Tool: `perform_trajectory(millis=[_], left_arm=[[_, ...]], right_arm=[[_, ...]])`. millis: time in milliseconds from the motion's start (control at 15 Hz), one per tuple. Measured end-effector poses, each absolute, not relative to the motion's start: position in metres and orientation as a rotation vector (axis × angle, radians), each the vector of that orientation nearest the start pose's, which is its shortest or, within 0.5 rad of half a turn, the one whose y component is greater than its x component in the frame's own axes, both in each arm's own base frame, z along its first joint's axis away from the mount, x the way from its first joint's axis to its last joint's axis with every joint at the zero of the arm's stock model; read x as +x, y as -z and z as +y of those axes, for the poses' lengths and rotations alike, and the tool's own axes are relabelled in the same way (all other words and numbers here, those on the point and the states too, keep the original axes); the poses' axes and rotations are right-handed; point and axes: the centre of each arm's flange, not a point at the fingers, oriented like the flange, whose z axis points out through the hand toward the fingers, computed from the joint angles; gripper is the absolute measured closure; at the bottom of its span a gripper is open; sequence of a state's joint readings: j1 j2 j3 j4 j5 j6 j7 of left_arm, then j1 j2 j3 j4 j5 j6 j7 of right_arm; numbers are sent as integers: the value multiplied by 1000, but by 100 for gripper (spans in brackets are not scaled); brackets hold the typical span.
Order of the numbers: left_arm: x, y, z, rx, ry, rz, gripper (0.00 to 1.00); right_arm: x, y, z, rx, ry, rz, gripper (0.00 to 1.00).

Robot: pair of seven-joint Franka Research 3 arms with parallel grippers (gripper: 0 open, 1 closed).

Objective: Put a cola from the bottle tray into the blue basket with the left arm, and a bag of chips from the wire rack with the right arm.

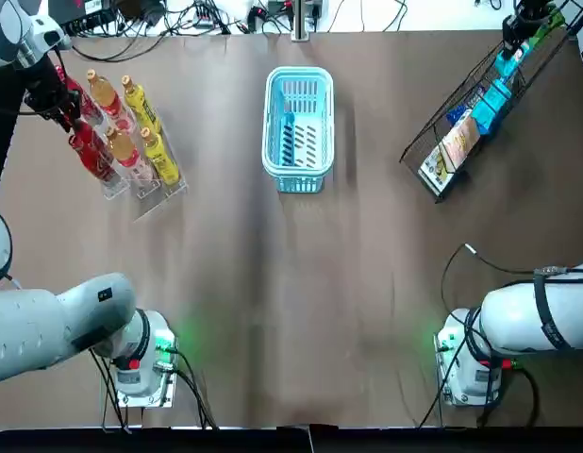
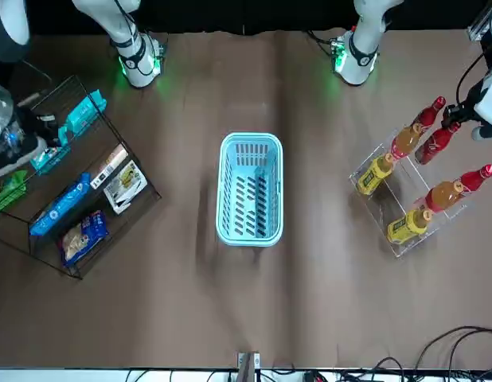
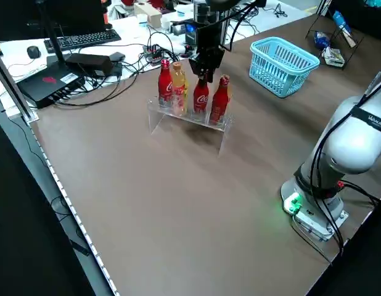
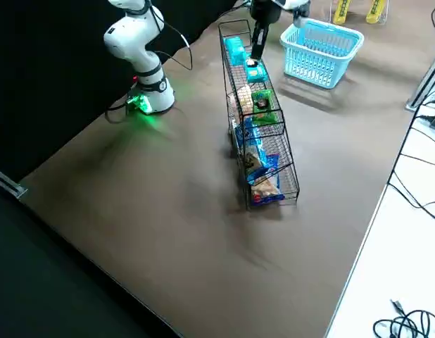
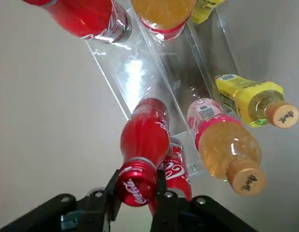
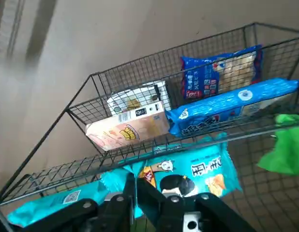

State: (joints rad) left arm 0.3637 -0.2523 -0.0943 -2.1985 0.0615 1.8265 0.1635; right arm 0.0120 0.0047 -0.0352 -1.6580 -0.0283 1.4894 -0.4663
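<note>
Red metal cola bottle [image 5: 144, 135] stood in the clear acrylic bottle tray [image 5: 132, 77], cap pinched by the left gripper [image 5: 136, 193]; lifting straight along its neck should spare the orange drink bottle [image 5: 227, 145] beside it. The right gripper [image 6: 137, 193] pinched a teal chips bag [image 6: 193, 176] in the black wire rack [image 6: 91, 92].

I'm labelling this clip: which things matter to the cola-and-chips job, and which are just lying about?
Job: left gripper, shut on cola; bottle tray; blue basket; right gripper, shut on bag of chips; wire rack.
Lying about: yellow bottles; orange bottles; pale box; blue packets; green bag; keyboard.
</note>
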Motion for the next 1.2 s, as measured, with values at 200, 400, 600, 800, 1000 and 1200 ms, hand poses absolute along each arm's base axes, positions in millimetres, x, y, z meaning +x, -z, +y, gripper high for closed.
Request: perform_trajectory(millis=[200, 400, 600, 800, 1000, 1200], left_arm=[[446, -479, 126, -3077, -210, -140, 70], [447, -480, 126, -3075, -202, -158, 70], [452, -500, 125, -3067, -172, -202, 70], [455, -531, 124, -3064, -166, -208, 70], [460, -578, 121, -3060, -133, -217, 70], [476, -611, 97, -3058, -168, -227, 70]], right_arm=[[543, -601, -16, -3054, -209, -687, 95], [538, -620, -16, -3053, -217, -685, 95], [535, -627, -10, -3042, -236, -696, 95], [533, -624, 16, -3027, -263, -720, 95], [530, -611, 99, -3011, -302, -649, 95], [534, -585, 164, -2981, -335, -598, 95]])
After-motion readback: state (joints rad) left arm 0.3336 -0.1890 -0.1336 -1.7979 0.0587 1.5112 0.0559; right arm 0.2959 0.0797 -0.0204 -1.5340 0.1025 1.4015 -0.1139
